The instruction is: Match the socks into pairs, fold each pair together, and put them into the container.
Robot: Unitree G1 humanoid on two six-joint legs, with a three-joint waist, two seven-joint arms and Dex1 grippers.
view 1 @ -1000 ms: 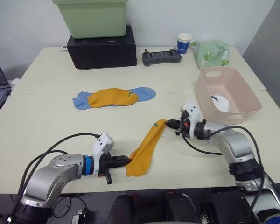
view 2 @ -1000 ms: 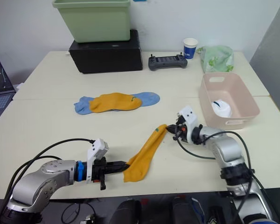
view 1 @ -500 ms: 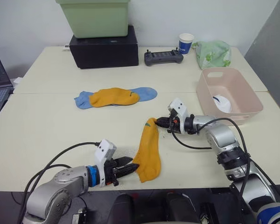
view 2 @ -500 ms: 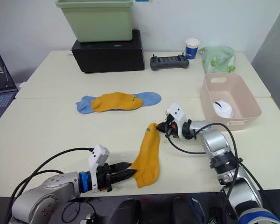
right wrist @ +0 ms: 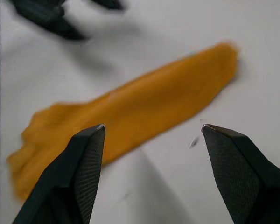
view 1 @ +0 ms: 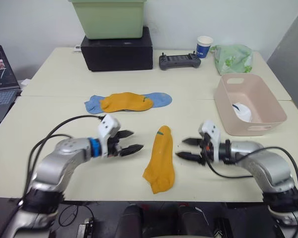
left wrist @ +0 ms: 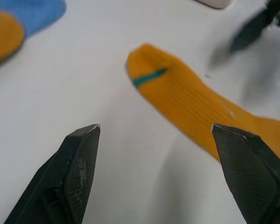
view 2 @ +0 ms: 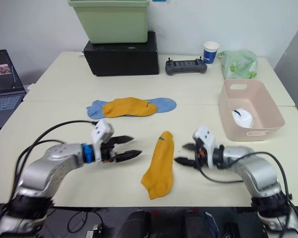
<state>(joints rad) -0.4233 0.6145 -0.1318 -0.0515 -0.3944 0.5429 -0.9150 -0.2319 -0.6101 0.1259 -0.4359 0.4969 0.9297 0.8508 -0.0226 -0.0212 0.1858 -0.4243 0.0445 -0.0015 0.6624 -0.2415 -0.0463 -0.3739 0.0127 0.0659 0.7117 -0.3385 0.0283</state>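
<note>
We see a mustard-orange sock (view 1: 159, 159) lying flat and full length on the cream table (view 1: 49, 124), just below the middle of the left eye frame. Its toe end, marked with a short green stripe, points toward the top of the frame, and its wider cuff end spreads toward the lower edge. Nothing touches it.

Higher up, left of centre, a second mustard-orange sock (view 1: 123, 101) lies across a light blue sock (view 1: 159, 99), whose ends stick out on both sides. At the right edge of the frame stands the pale pink basket (view 1: 270, 106), and inside it we make out a folded white sock bundle (view 1: 242, 112).

Our left gripper (view 1: 130, 141) sits to the left of the loose sock, its arm reaching in from the lower left with the forearm nearly level with the table. Its two black fingers are spread wide and hold nothing; in the left wrist view the fingertips (left wrist: 79, 163) frame the striped toe end with bare table between.

Our right gripper (view 1: 185, 148) mirrors it from the right side, forearm low, pointing at the sock. Its fingers are likewise parted wide and empty, close to the sock's edge but apart from it.
</note>
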